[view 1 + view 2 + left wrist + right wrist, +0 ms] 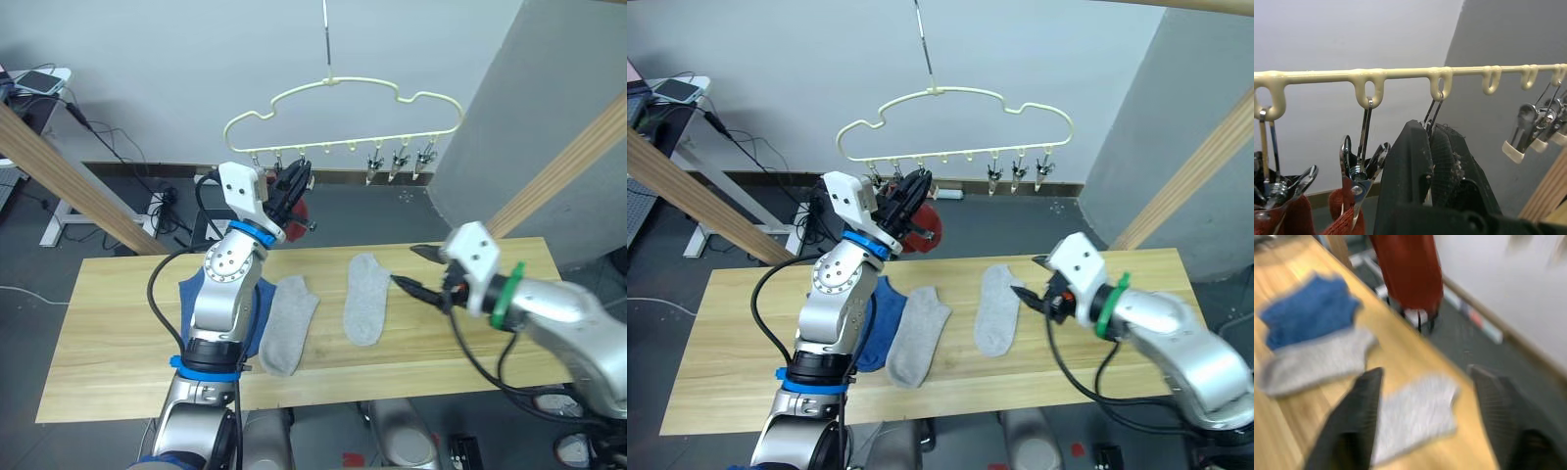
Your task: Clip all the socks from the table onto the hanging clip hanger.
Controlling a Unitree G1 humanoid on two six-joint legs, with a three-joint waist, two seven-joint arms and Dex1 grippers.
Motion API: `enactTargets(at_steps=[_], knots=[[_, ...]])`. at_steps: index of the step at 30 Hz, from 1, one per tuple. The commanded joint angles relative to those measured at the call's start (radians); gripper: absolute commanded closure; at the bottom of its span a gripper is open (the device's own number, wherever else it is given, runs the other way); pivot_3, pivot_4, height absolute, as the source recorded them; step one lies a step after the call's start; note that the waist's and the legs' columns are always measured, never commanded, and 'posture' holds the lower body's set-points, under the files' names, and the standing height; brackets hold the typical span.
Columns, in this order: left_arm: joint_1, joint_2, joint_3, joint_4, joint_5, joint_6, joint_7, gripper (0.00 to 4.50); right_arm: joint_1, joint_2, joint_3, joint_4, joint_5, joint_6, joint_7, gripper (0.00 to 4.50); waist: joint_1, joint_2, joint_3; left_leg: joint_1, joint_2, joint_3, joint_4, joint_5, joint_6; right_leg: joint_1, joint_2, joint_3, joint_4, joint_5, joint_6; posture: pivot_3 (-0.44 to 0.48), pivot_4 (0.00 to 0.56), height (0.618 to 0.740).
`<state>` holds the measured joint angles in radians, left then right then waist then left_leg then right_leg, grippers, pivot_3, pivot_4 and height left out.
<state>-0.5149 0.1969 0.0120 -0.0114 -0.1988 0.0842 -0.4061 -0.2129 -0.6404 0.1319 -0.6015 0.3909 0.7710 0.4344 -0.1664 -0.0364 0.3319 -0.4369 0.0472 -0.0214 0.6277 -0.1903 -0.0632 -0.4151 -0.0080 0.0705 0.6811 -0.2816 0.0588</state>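
Grey knit socks [365,299] lay limp on the bench [118,323] beside a blue one [880,328], soft enough to pinch by the cuff, while the right claw [416,270] hovered open and the left claw [294,186] pinched a clip [1432,120] on the hanger [343,98].

- Back wall [176,69]: plain white, brown baseboard [343,176] along its foot.
- Floor [88,211]: dark grey, black cables [127,157] trailing across it.
- Grey panel [549,108] stands at right.
- Slanted wooden poles [73,181] frame both sides.
- White desk [44,83] far left.
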Motion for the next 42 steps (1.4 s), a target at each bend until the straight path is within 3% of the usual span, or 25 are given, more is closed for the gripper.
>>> enactTargets(at_steps=[1, 3, 8, 14, 20, 23, 34, 42], knots=[[0.004, 0.026, -0.003, -0.075, -0.044, 0.032, -0.054, 4.48, -0.023, 0.094, 0.118, 0.085, -0.162, -0.069, -0.124, 0.04, -0.003, 0.0, 0.0, 0.0, 0.0, 0.001, 0.0, 0.0, 0.0, 0.0, 0.0, 0.001, 0.0, 0.0, 0.0, -0.311, 0.339, 0.732], [0.004, 0.058, 0.007, -0.093, -0.075, 0.054, -0.099, 4.48, -0.047, 0.219, 0.208, 0.254, -0.291, -0.157, -0.243, 0.0, -0.013, -0.001, -0.001, 0.001, 0.001, 0.0, 0.0, 0.0, 0.0, 0.0, 0.001, 0.0, 0.0, 0.0, 0.0, -0.311, 0.339, 0.732], [-0.009, 0.102, 0.017, -0.097, -0.126, 0.092, -0.161, 4.48, -0.11, 0.378, 0.237, 0.513, -0.41, -0.34, -0.331, 0.0, -0.019, -0.001, 0.0, 0.001, 0.001, 0.0, -0.001, 0.0, 0.0, 0.0, 0.001, 0.0, 0.0, 0.001, 0.0, -0.29, 0.34, 0.732], [-0.018, 0.12, 0.017, -0.103, -0.133, 0.111, -0.177, 4.48, -0.212, 0.506, 0.214, 0.851, -0.443, -0.504, -0.331, 0.0, -0.019, -0.001, 0.0, 0.001, 0.001, -0.001, -0.001, 0.0, 0.0, 0.001, 0.0, 0.0, 0.0, 0.002, -0.001, -0.272, 0.341, 0.732], [-0.016, 0.126, 0.02, -0.114, -0.131, 0.127, -0.183, 4.48, -0.228, 0.558, 0.145, 1.01, -0.428, -0.488, -0.317, 0.0, -0.015, -0.001, 0.0, 0.001, 0.0, 0.0, -0.001, 0.0, 0.0, 0.001, -0.001, 0.0, -0.001, 0.004, -0.004, -0.272, 0.341, 0.732], [-0.014, 0.133, 0.025, -0.114, -0.131, 0.13, -0.184, 4.48, -0.221, 0.572, 0.126, 1.009, -0.437, -0.476, -0.313, 0.6, -0.013, -0.001, 0.0, 0.001, 0.001, -0.001, -0.001, 0.0, 0.0, 0.001, 0.0, -0.001, 0.0, 0.004, -0.004, -0.248, 0.339, 0.732], [-0.016, 0.169, 0.046, -0.116, -0.183, 0.175, -0.234, 4.48, -0.203, 0.611, 0.098, 0.941, -0.431, -0.456, -0.276, 4.42, 0.002, -0.001, 0.0, 0.002, 0.001, -0.001, 0.0, 0.0, 0.0, 0.002, 0.0, -0.001, 0.001, 0.004, -0.004, -0.253, 0.34, 0.732], [-0.035, 0.182, 0.069, -0.132, -0.263, 0.241, -0.261, 4.48, -0.254, 0.62, 0.176, 0.723, -0.483, -0.591, -0.211, 4.5, 0.0, 0.0, 0.0, 0.001, 0.001, -0.001, -0.001, 0.0, 0.0, 0.0, 0.0, 0.0, 0.0, 0.004, -0.004, -0.256, 0.337, 0.732]])
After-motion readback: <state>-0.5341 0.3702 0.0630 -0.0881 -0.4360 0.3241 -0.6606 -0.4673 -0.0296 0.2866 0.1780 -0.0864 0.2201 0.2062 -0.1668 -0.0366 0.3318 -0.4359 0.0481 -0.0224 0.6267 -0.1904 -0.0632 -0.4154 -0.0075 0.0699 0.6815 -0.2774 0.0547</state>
